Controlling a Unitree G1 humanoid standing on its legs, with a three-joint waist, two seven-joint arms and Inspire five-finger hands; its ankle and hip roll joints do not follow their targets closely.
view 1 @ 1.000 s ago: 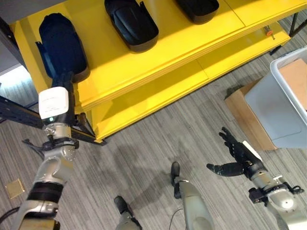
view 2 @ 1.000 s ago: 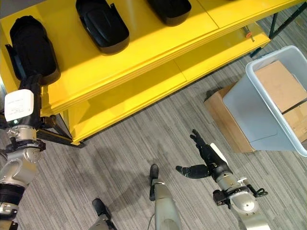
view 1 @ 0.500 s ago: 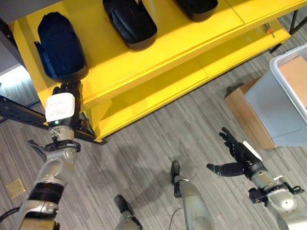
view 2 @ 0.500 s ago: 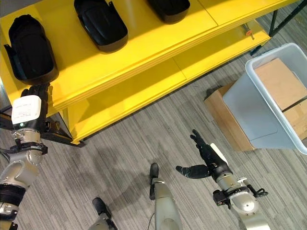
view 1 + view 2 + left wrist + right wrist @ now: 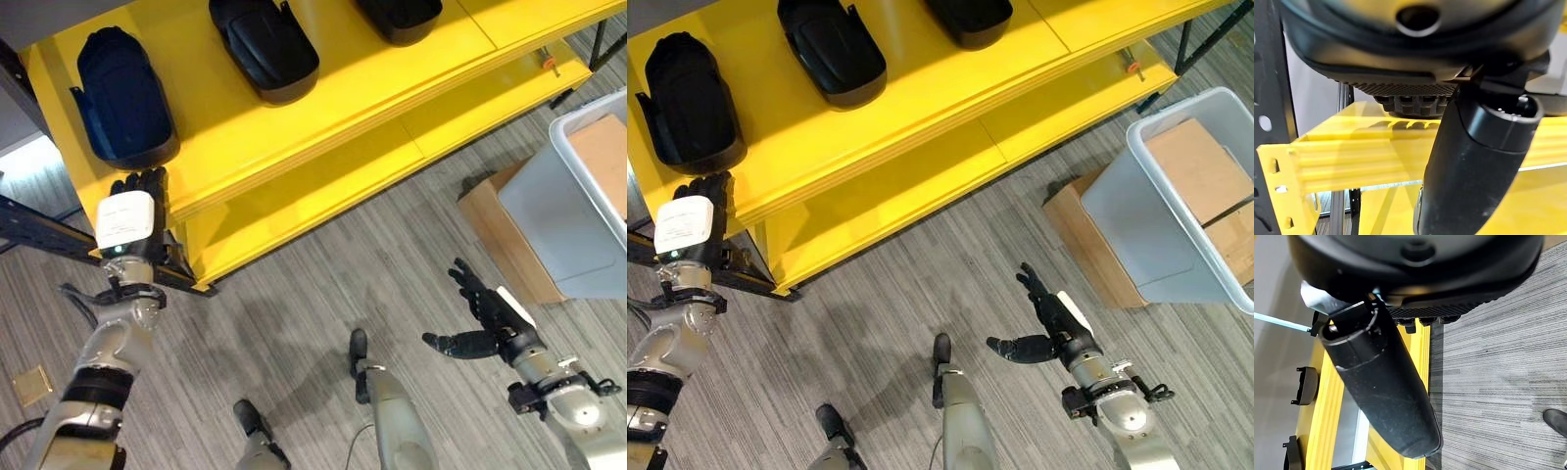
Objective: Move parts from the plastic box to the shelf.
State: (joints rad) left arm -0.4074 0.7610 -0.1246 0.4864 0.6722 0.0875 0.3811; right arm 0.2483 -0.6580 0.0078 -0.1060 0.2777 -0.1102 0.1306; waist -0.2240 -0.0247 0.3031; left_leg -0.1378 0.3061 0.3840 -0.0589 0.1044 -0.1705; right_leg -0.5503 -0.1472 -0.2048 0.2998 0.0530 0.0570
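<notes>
Resting on the yellow shelf (image 5: 323,108) are 3 black parts (image 5: 125,93); left hand (image 5: 137,186) and right hand (image 5: 485,313) both relaxed, holding nothing.

Both eye views look steeply down from the head, sharing the yellow shelf (image 5: 323,117) and floor (image 5: 323,284). Each wrist view peers very closely along its own hand toward the shelf.

No legible text or labels.

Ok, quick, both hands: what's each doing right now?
Left hand: open, empty, fingers at the yellow shelf edge.
Right hand: open, empty, over the floor.
</notes>
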